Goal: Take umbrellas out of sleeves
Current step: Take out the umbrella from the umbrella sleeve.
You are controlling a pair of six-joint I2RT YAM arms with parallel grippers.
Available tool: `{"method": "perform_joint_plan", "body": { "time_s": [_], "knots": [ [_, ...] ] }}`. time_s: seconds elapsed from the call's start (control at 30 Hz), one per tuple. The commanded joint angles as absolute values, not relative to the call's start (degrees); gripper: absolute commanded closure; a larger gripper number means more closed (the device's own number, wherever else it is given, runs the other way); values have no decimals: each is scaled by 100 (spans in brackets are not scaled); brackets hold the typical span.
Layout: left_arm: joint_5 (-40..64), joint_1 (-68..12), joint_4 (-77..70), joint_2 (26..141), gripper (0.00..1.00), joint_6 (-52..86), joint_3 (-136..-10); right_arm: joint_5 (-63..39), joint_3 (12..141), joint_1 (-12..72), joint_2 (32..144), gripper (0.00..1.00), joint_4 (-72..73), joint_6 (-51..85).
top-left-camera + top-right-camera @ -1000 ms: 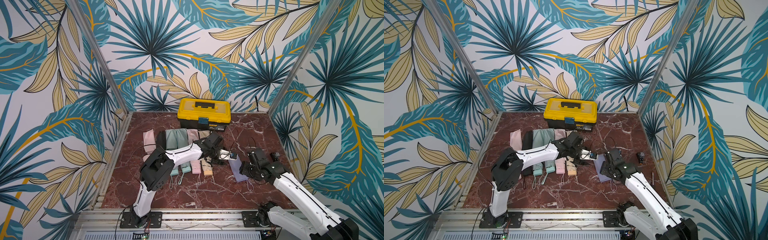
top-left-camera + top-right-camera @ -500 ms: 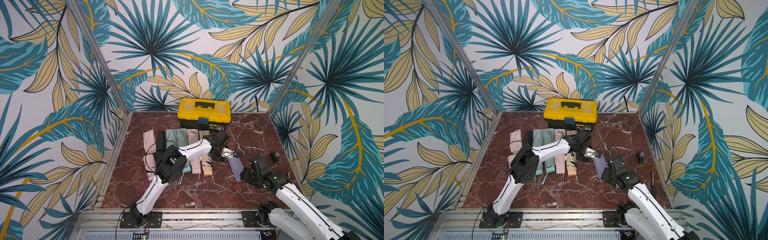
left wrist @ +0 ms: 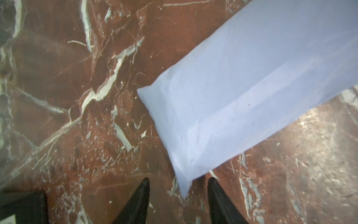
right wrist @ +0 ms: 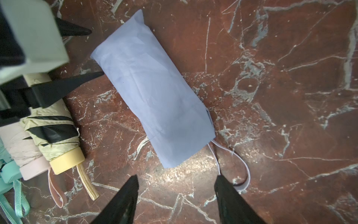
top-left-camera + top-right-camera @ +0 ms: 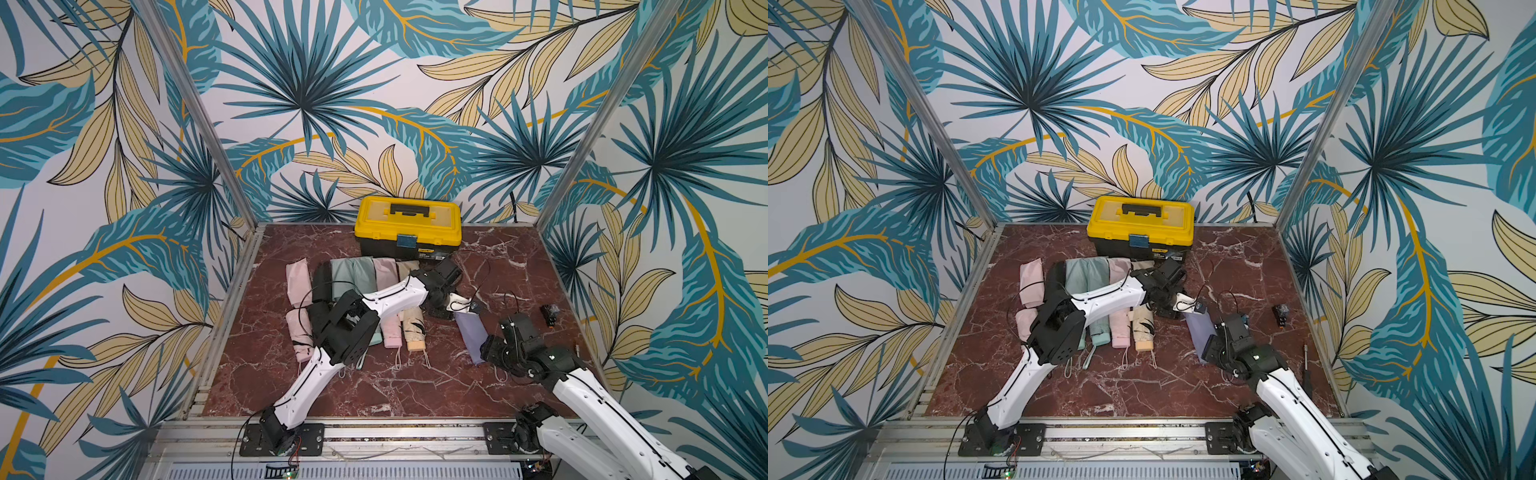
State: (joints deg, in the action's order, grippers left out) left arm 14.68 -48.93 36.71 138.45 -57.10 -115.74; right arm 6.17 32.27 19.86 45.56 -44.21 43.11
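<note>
marble table [image 5: 374, 386] carries the lilac sleeve [image 5: 471, 332] flat between the arms, still bulging, so its umbrella looks not yet out. the right arm has backed toward its base since a second ago; the right fingers [image 4: 120, 201] are now spread and empty just off the sleeve's mouth. the left fingers [image 3: 139, 201], narrowing but released, straddle the closed corner. the wrist loop [image 4: 246, 174] trails out beside one right finger.

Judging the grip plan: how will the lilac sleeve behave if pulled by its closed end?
The lilac sleeve looks thin and creased, so probably limp where pinched. It bulges, wrist loop trailing from its mouth: likely umbrella inside, so it may drag whole.
</note>
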Motion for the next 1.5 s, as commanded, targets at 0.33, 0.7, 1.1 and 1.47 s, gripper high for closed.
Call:
{"method": "perform_joint_plan", "body": {
  "time_s": [0.33,0.7,1.1,1.47],
  "knots": [
    [1792,-4913,3753,14004,73,-5810,-11692,734,3121,1967,4368,35,-4731,4442],
    [1325,-4939,3753,13755,100,-5941,-11389,710,2993,1964,4400,34,-4660,4457],
    [772,-4733,3753,13738,100,-6023,-11517,277,2988,1962,4963,34,-4417,4265],
    [582,-4482,3753,13727,100,-5796,-11775,380,3182,1961,5619,31,-4240,3914]
  ]
}}
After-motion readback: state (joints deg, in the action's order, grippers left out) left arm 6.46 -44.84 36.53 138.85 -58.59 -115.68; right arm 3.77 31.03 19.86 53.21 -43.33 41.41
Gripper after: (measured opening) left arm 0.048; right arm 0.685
